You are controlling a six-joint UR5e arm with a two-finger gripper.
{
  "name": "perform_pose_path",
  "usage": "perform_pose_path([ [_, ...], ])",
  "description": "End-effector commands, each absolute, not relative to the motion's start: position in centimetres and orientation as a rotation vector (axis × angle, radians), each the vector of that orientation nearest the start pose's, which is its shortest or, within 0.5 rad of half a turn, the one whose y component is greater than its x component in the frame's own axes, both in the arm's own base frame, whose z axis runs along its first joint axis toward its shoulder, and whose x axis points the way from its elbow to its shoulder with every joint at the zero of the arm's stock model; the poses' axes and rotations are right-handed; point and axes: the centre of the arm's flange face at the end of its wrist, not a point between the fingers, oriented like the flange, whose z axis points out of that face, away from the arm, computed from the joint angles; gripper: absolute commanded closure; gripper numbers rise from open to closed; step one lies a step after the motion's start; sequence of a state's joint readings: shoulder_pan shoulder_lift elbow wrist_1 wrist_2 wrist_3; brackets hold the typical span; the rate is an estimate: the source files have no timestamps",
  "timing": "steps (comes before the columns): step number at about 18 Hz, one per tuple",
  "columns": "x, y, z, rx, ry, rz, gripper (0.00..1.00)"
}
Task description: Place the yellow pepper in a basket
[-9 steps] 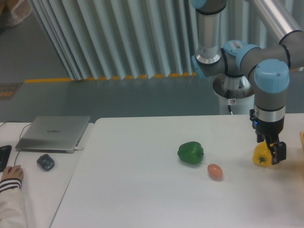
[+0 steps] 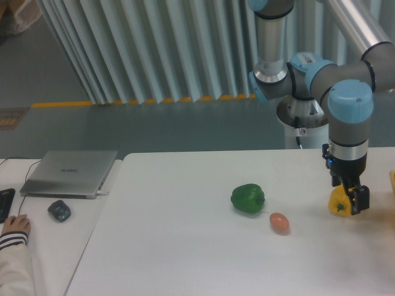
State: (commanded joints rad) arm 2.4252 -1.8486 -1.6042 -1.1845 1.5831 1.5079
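The yellow pepper [image 2: 338,201] is small and glossy, at the right side of the white table [image 2: 185,246]. My gripper [image 2: 350,201] hangs straight down over it with its fingers open well above the pepper, which sits on the table surface. A thin yellow-orange sliver at the right frame edge [image 2: 392,180] may be the basket; most of it is out of view.
A green bell pepper [image 2: 248,198] lies mid-table, with a small orange-brown egg-shaped thing [image 2: 279,222] to its right. A laptop [image 2: 69,172], a mouse [image 2: 59,210] and a person's hand [image 2: 13,227] are at the far left.
The gripper and the yellow pepper are in almost the same place as before. Everything else is unchanged.
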Motion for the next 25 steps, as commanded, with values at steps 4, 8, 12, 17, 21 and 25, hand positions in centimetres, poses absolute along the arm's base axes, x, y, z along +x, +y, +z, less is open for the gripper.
perform_pose_path([
  [4, -36.3, 49.1, 35.9, -2.987, 0.873, 0.131, 0.00],
  [8, -36.1, 49.0, 35.8, -2.985, 0.858, 0.123, 0.00],
  [12, -36.4, 48.1, 35.0, -3.001, 0.833, 0.103, 0.00],
  [17, -35.9, 46.6, 34.8, -3.028, 0.773, 0.081, 0.00],
  [21, -36.4, 43.9, 32.1, -3.116, 0.539, -0.079, 0.00],
  [25, -36.5, 43.1, 33.5, -3.030, 0.268, -0.216, 0.00],
])
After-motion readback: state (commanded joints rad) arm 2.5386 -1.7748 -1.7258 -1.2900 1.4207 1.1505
